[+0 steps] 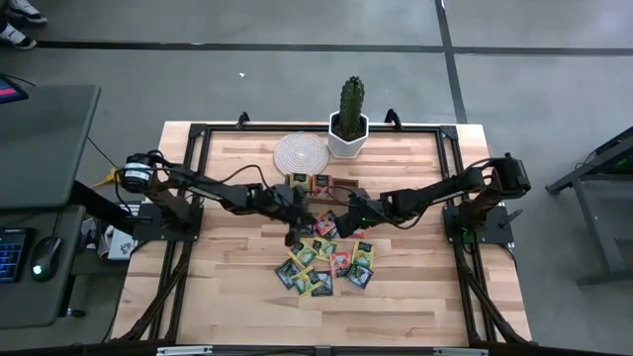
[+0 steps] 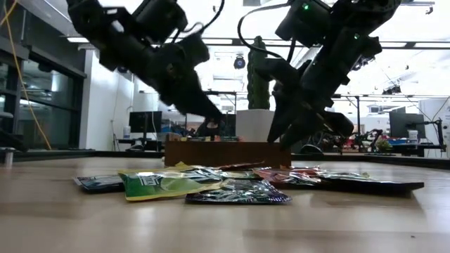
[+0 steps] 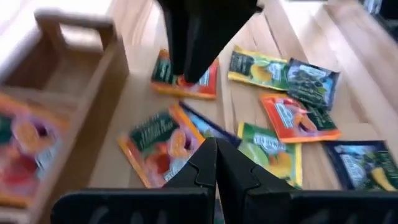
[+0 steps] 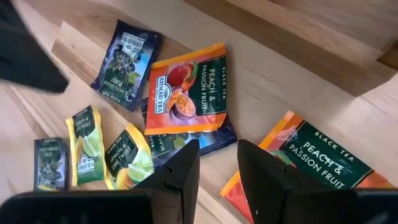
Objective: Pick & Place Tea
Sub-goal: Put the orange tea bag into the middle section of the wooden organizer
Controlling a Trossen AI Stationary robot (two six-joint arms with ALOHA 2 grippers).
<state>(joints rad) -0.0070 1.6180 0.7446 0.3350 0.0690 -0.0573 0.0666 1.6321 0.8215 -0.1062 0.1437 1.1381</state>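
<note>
The tea packets (image 1: 326, 259), yellow, orange-red, green and dark blue, lie flat in a loose spread on the wooden table, just on the near side of the brown wooden tray (image 1: 321, 186). Some packets also lie in the tray (image 3: 25, 149). My left gripper (image 3: 216, 163) hovers shut above an orange packet (image 3: 161, 140) at the spread's back edge and holds nothing. My right gripper (image 4: 217, 163) hovers only slightly open, slanting down over an orange peach packet (image 4: 186, 87) and a dark blue one beneath it, with nothing between its fingers. In the low view both grippers, left (image 2: 211, 111) and right (image 2: 288, 132), hang clear above the packets.
A potted cactus (image 1: 350, 119) and a round woven coaster (image 1: 300, 153) stand at the table's far edge behind the tray. A black frame (image 1: 198, 178) runs around the table's work area. Bare wood lies on the near side of the packets (image 1: 326, 316).
</note>
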